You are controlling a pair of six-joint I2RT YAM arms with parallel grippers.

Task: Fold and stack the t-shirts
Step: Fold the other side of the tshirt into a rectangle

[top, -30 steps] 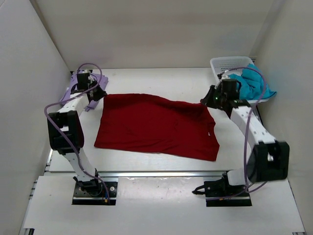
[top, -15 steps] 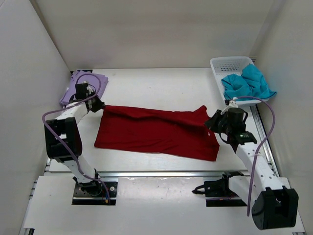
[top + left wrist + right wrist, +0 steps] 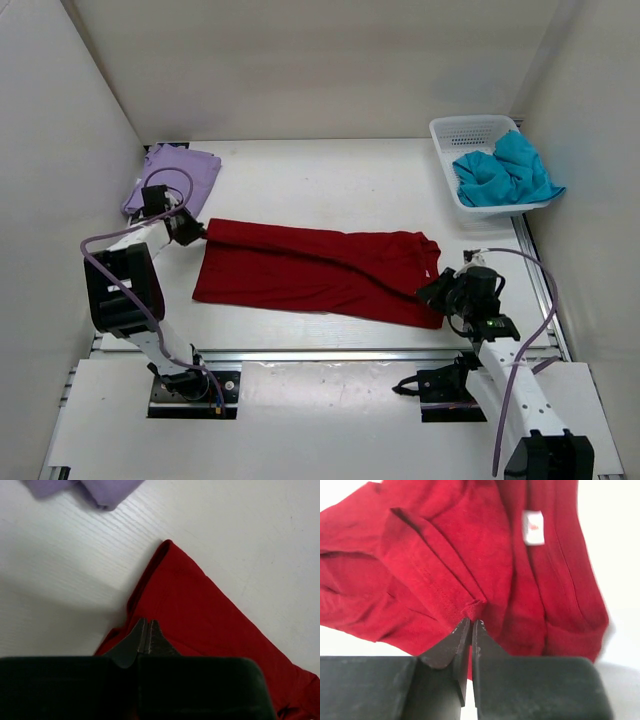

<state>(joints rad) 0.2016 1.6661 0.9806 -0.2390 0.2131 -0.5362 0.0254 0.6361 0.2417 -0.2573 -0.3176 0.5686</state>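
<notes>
1. Both grippers have come toward the near edge of the table (image 3: 330,165) over the last second, drawing the far edge of the red t-shirt (image 3: 300,270) with them. The right arm has swung from beside the basket (image 3: 470,127) to the red cloth's near right corner. The garment, earlier spread broad, now lies as a narrower band.
2. Left gripper (image 3: 146,623): jaws pressed together with no gap visible, pinching the red cloth at its far left corner. In the left wrist view a pointed fold of cloth runs away from the fingertips over bare table.
3. Right gripper (image 3: 471,621): jaws likewise closed, nipping a small bunch of stitched hem. Beyond the tips the cloth lies in several overlapping folds, and a white label (image 3: 534,527) shows on it.
4. Red t-shirt: stretched between the two grippers across the middle of the table, its upper layer doubled over the lower. The near hem lies flat and roughly parallel to the near edge.
5. Lavender t-shirt (image 3: 182,172): lying at the far left corner of the table, just beyond the left gripper and apart from the red cloth.
6. Teal t-shirt (image 3: 505,170): crumpled in the white lattice basket at the far right corner, spilling over the basket's right rim.
</notes>
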